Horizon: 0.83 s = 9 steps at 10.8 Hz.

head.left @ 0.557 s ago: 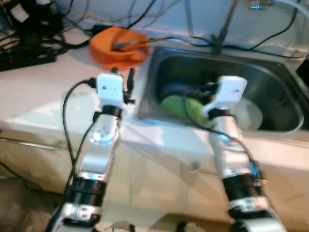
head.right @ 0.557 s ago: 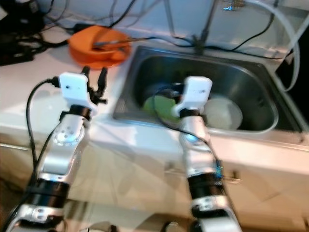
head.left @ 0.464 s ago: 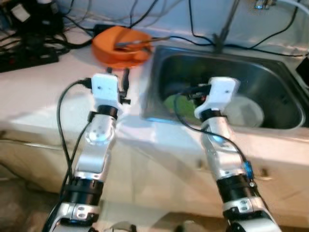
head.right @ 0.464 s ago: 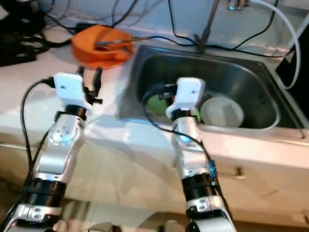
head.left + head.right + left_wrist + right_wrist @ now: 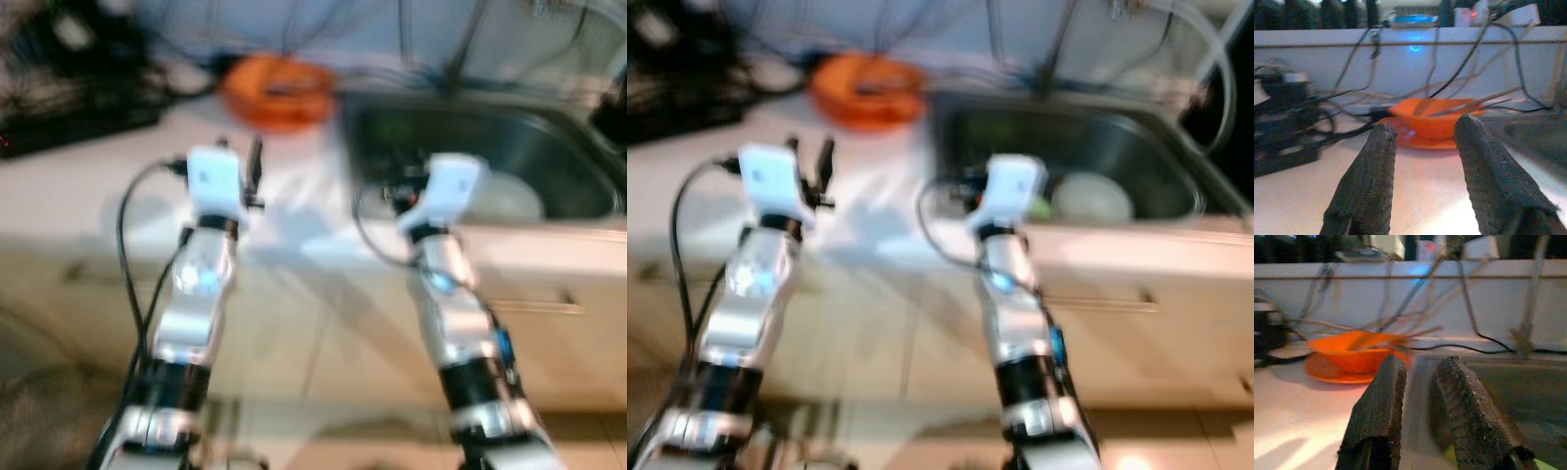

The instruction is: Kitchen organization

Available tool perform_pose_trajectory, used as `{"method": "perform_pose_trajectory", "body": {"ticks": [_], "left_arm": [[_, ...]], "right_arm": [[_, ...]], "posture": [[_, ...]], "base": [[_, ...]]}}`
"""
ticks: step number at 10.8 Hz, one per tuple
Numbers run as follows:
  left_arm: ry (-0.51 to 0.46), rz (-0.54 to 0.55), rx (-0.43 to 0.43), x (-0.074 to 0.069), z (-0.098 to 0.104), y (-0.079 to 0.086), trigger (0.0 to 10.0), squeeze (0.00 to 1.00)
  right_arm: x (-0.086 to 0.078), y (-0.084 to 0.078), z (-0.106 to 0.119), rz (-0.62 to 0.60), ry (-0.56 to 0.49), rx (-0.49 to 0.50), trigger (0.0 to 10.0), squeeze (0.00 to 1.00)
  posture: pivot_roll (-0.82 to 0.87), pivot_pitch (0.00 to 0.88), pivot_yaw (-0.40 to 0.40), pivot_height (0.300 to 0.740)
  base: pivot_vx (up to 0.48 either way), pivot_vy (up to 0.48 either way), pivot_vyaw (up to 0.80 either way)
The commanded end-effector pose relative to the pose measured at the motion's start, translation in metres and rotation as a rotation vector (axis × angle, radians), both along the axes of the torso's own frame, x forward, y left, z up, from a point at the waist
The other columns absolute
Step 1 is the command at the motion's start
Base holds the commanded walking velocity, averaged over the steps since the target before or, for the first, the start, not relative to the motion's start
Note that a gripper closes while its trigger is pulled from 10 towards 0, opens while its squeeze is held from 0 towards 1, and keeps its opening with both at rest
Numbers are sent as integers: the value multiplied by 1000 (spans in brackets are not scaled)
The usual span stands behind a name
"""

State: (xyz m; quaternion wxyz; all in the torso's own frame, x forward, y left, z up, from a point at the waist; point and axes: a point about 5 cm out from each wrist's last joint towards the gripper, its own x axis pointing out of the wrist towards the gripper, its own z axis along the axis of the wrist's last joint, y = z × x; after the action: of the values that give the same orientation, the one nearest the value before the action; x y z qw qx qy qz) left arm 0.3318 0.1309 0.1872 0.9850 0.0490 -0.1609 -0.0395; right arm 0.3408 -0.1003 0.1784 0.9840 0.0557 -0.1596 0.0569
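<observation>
Left eye view is blurred, but the layout reads clearly enough. Both arms are raised in front of a white counter [image 5: 88, 196]. The left gripper [image 5: 240, 162] stands over the counter, short of an orange bowl [image 5: 277, 86] that sits on an orange plate [image 5: 1422, 141] near the back wall. The right gripper [image 5: 1418, 382] is at the front edge of the steel sink [image 5: 549, 147], which lies to the right of the bowl.

Left wrist view shows the two black fingers [image 5: 1369, 181] spread apart with nothing between them; the bowl sits beyond the gap, apart from the tips. A thin utensil [image 5: 1474, 104], probably chopsticks, rests across the bowl's rim. Dark cables [image 5: 1298, 132] trail over the counter beside the bowl and up the wall.

Right wrist view shows that gripper's fingers [image 5: 1378, 406] parted by a narrower gap, also empty, pointing along the sink's left rim with the bowl off to one side.

Inside the sink lies a white dish [image 5: 1091, 196], and a green item [image 5: 1040, 207] shows just beside it, partly hidden behind the right wrist. A faucet stem [image 5: 1533, 293] rises behind the sink.
</observation>
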Motion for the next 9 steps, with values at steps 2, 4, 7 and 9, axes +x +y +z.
{"method": "perform_pose_trajectory", "body": {"ticks": [2,4,7,9], "left_arm": [[1,-58,-3,-1,1,-14,10000,0],[-2,-64,2,-1,3,-14,10000,0],[7,-58,1,0,2,-12,10000,0],[8,-58,0,0,2,-12,10000,0]], "right_arm": [[0,-11,-4,-39,22,-8,10000,0],[1,-11,-3,-42,21,-2,10000,0],[1,-11,-3,-37,20,-31,10000,0],[1,-10,-3,-33,14,-30,10000,0]], "posture": [[60,74,-38,740],[63,78,-39,740],[61,78,-38,740],[63,80,-41,740]], "base": [[0,0,0],[0,0,0],[345,0,0],[347,0,559]]}}
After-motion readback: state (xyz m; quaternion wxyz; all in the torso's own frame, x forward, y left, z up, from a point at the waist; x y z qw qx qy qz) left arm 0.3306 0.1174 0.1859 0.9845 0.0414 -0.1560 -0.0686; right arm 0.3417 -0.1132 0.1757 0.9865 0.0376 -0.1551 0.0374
